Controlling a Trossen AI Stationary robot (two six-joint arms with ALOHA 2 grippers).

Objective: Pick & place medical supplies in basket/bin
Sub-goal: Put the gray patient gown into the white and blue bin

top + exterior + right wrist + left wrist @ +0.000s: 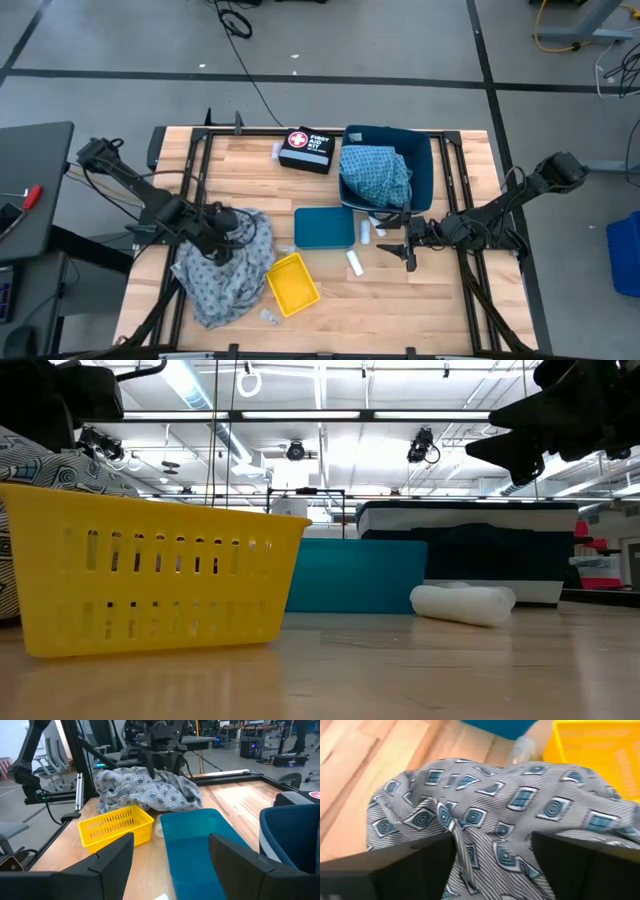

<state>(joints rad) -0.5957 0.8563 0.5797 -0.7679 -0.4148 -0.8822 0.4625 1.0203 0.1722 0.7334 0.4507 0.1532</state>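
Note:
The grey patterned cloth (225, 268) lies heaped on the table's left part, beside the yellow basket (292, 283). My left gripper (218, 232) is open and low on the heap's top, with a raised fold (465, 840) between its fingers. The blue-green cloth (377, 175) lies bunched inside the dark blue bin (425, 165). Three white rolls (355, 262) (366, 232) lie on the wood right of the teal lid (325, 227). Tiny clear packets (270, 317) lie near the basket. My right gripper (407, 252) hovers open just right of the rolls, holding nothing. My left gripper (492, 870) comes from above onto the top of the grey cloth's heap. Its open fingers (410, 865) stand either side of a raised fold (457, 827), and the cloth lies against their inner sides. The cloth rests slack on the table; my own fingers hide their tips.
A black first-aid kit (305, 150) lies at the far edge, left of the bin. The teal lid (195, 840) lies flat mid-table between both grippers. Bare wood shows near the table's right and near edges. Black frame rails run along the table's sides.

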